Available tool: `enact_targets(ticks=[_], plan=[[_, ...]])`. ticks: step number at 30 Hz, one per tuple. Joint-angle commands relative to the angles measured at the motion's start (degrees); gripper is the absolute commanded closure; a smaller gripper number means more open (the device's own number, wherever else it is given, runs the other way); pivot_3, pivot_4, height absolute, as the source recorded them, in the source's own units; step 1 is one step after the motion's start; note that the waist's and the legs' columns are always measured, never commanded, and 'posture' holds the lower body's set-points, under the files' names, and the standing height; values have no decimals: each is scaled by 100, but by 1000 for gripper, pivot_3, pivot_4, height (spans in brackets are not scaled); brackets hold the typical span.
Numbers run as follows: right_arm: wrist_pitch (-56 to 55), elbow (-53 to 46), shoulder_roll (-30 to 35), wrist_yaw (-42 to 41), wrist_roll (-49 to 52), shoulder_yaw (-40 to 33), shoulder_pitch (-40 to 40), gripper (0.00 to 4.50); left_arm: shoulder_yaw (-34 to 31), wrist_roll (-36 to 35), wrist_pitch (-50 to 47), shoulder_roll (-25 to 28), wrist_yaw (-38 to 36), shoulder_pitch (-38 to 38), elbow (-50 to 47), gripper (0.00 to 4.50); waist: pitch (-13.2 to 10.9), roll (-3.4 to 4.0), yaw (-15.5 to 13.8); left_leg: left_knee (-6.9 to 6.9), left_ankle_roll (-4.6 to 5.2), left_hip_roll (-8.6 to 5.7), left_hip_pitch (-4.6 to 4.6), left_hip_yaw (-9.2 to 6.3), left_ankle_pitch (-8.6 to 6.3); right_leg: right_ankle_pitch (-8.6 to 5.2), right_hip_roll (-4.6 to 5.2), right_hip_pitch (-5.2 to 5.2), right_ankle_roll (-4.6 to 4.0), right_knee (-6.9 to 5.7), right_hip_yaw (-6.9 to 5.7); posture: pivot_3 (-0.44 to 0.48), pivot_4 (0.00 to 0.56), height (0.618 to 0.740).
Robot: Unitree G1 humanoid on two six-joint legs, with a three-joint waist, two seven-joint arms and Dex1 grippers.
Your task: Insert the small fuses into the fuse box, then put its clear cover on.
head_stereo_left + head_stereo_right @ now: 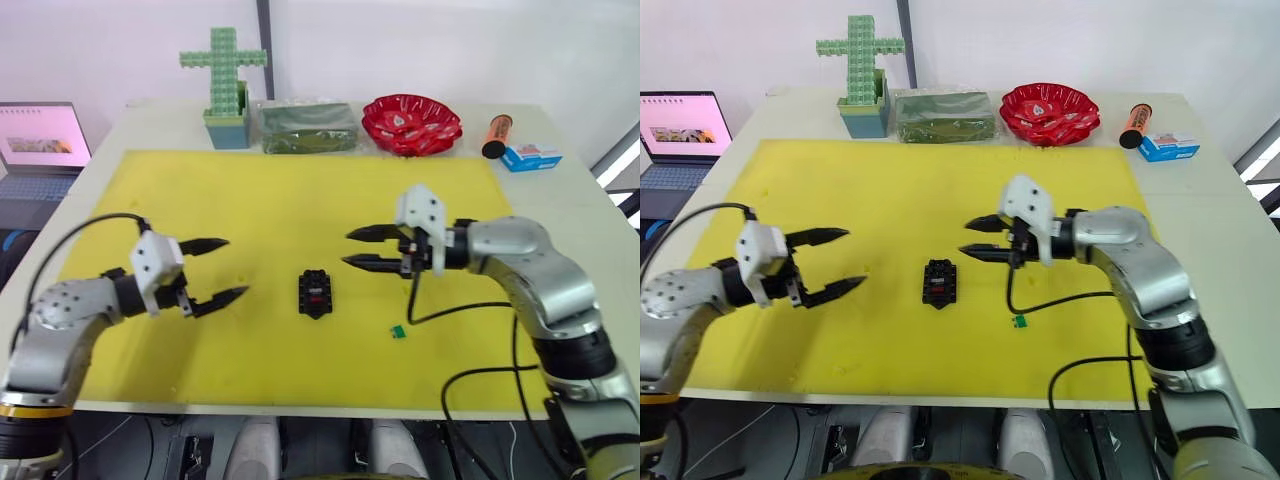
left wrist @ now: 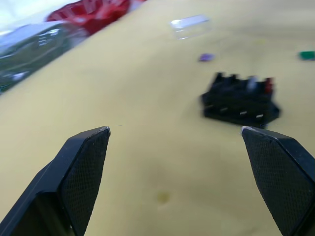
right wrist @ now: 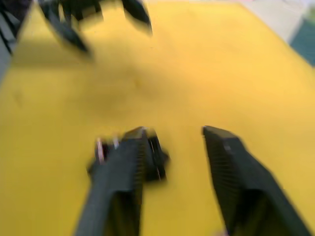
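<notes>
The black fuse box (image 1: 314,292) sits mid-mat on the yellow mat (image 1: 250,200). In the left wrist view a red fuse (image 2: 267,84) and a pale grey one (image 2: 252,83) stand in the fuse box (image 2: 239,101). A green fuse (image 1: 397,331) lies loose to the box's right. Beyond the box lie a purplish fuse (image 2: 206,57) and the clear cover (image 2: 189,26). My left gripper (image 1: 225,268) hovers open left of the box. To the upper right of the box, my right gripper (image 1: 348,249) is open and holds nothing.
Along the table's back edge stand a green block cross (image 1: 225,80), a clear-wrapped green package (image 1: 308,127), a red bowl (image 1: 411,123), an orange tube (image 1: 497,135) and a blue-white box (image 1: 530,156). A laptop (image 1: 40,150) sits off to the left.
</notes>
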State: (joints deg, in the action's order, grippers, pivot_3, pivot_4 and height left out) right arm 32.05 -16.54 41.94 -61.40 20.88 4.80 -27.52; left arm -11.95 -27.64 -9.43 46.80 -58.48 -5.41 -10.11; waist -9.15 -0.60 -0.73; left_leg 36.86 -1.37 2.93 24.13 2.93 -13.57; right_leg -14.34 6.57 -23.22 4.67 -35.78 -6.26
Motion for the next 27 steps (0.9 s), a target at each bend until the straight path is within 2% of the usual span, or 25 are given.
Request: enact_targets(ticks=[1, 4, 10, 13, 17, 22, 27], plan=[[-582, 203, 565, -182, -172, -616, 499, 1015, -471, 394, 380, 313, 55, 28, 549, 0, -1, -1, -3, -2, 0, 0, 0, 0, 0, 0, 0, 0, 1, 2, 0, 0, 150, 740], [-781, 379, 940, -259, -84, -1156, 1227, 18, -856, 451, 598, 411, 70, 149, 1135, 0, -2, 1, -3, -8, 0, 1, 0, 6, 0, -1, 0, -4, 2, 5, 0, 0, 150, 740], [-804, 775, 1022, -192, 240, -2145, 2184, 18, -1159, 694, 1286, 494, -100, 423, 2009, 0, -3, 3, -1, -17, 0, 3, -3, 11, 0, -1, 0, -3, 3, 16, 1, 0, 150, 740], [-812, 889, 992, -96, 257, -2321, 2463, 18, -1147, 754, 1483, 485, -69, 321, 2303, 0, -3, 2, -12, -17, -1, 4, -3, 10, 0, -8, 1, -2, -11, 24, 0, 0, 150, 740], [-133, 587, 940, 146, 645, -2488, 2527, 18, -1056, 769, 1570, 436, -32, 184, 2322, 0, -3, 1, -11, -17, -1, 3, -3, 10, 0, -8, 6, -2, -17, 37, 0, 0, 150, 740], [1375, 275, 921, 702, 1481, -2682, 2099, 18, -937, 645, 1511, 432, -179, -151, 2216, 0, -4, 4, 0, -21, -1, 2, -2, 13, 0, 1, 9, 3, -6, 36, 1, 0, 150, 740], [4310, 143, 785, 1396, 3503, -3442, 1716, 18, -559, 78, 915, 441, -746, -354, 1125, 0, -4, 3, -26, -25, 0, 1, 0, 8, 0, 2, 12, 6, -7, 40, 1, 0, 150, 740]])
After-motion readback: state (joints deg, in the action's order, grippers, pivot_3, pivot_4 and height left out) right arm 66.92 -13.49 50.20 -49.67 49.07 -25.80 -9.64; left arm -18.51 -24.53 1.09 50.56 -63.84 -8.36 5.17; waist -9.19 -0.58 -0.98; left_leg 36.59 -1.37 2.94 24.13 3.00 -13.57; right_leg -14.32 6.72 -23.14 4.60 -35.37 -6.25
